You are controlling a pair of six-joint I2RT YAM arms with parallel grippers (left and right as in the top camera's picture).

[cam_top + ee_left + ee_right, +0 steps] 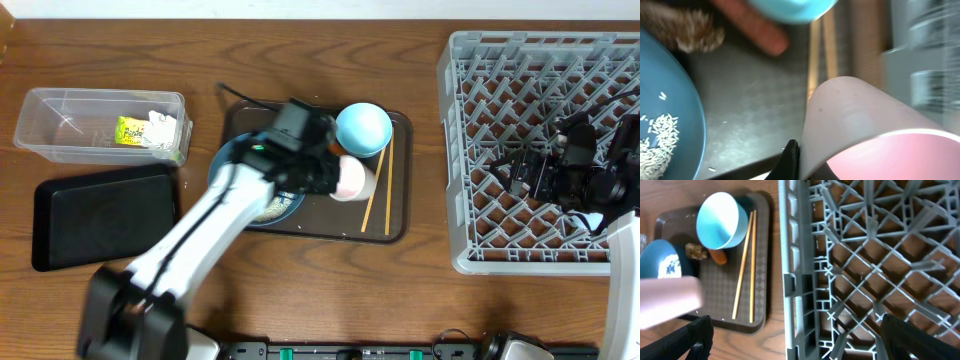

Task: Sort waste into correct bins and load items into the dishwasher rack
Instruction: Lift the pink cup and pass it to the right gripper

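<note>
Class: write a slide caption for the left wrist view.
Left hand shut on the white-pink cup, beside a blue plate-bowl holding rice.

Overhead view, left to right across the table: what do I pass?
Black tray → dark blue plate → pink cup → chopsticks → grey rack. The clear tub and light blue bowl overlap others, so they are left out.

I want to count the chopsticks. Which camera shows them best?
The right wrist view: both chopsticks lie full length on the brown tray, clear and uncovered. Overhead shows the chopsticks too, but small, beside the white-pink cup. The left wrist view catches only a blurred stretch of chopsticks.
</note>
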